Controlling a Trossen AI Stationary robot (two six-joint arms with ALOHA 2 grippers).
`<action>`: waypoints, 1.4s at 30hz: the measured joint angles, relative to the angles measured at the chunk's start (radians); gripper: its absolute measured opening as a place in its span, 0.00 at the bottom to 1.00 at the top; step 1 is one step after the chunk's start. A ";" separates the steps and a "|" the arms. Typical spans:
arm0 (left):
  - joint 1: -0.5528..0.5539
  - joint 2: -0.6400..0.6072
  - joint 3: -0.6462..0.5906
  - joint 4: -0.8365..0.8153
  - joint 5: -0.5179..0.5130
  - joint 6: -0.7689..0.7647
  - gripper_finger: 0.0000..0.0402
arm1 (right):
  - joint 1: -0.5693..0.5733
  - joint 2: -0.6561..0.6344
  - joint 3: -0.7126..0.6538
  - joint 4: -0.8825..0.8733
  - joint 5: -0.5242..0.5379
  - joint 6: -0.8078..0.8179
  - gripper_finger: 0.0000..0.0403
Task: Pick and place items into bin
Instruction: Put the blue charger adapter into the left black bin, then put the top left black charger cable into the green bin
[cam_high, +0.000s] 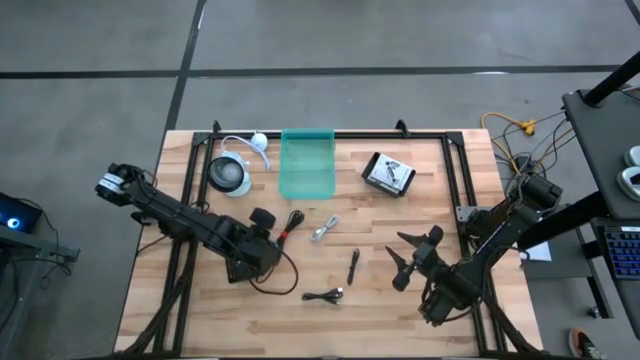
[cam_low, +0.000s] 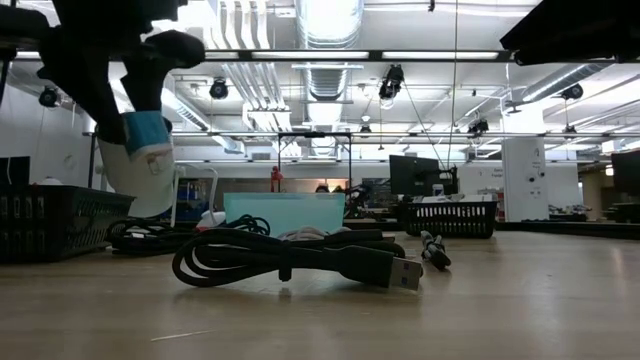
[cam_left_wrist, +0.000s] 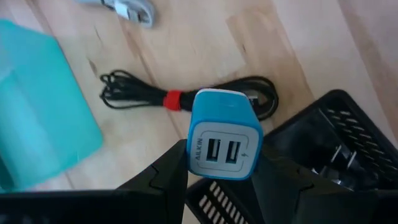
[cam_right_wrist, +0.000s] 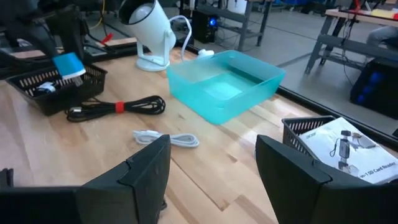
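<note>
We see the teal bin (cam_high: 307, 165) at the desk's (cam_high: 420, 300) far edge, up-right of our left hand (cam_left_wrist: 217, 168), which grips a blue USB charger (cam_left_wrist: 224, 134) above a black basket (cam_left_wrist: 323, 155). Right hand (cam_right_wrist: 211, 162) waits open, farther off.

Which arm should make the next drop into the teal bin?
Left. The left gripper already holds the blue USB charger, lifted above the black basket. The right gripper is open, empty and farther off.
</note>
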 joint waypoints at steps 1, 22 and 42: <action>0.003 0.000 0.000 -0.008 0.004 -0.013 0.33 | 0.000 0.000 0.000 0.001 0.000 0.000 0.54; 0.019 0.000 -0.042 -0.221 0.117 -0.200 0.33 | 0.000 0.001 0.000 0.005 -0.001 0.001 0.54; 0.036 0.000 -0.001 -0.183 0.106 -0.331 0.69 | 0.000 0.001 0.000 0.013 -0.024 -0.002 0.54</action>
